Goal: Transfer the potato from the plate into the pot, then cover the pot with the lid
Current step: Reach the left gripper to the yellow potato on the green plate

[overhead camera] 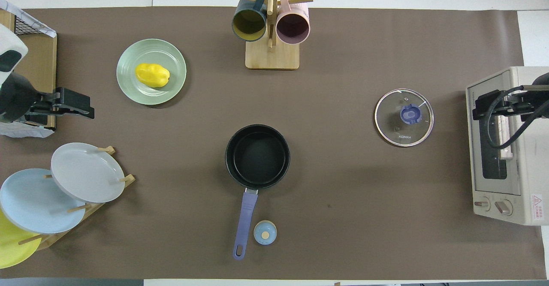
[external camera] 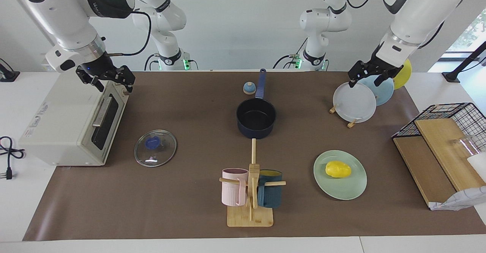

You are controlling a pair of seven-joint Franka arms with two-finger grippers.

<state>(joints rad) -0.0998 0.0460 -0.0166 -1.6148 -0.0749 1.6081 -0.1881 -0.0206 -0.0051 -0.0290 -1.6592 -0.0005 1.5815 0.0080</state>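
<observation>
The yellow potato (external camera: 338, 169) lies on the mint-green plate (external camera: 353, 190) toward the left arm's end of the table; both also show in the overhead view, the potato (overhead camera: 152, 74) on the plate (overhead camera: 173, 91). The dark navy pot (external camera: 256, 118) stands empty mid-table, its handle pointing toward the robots. The glass lid (external camera: 155, 148) lies flat on the mat between the pot and the toaster oven. My left gripper (external camera: 367, 79) is open and empty in the air by the plate rack. My right gripper (external camera: 112, 83) is open and empty over the toaster oven, where that arm waits.
A toaster oven (external camera: 68, 124) stands at the right arm's end. A wooden mug rack (external camera: 250, 207) with two mugs stands farther from the robots than the pot. A rack of upright plates (external camera: 355, 103), a small bell (external camera: 249, 88) and a wire basket with boards (external camera: 436, 139) are also here.
</observation>
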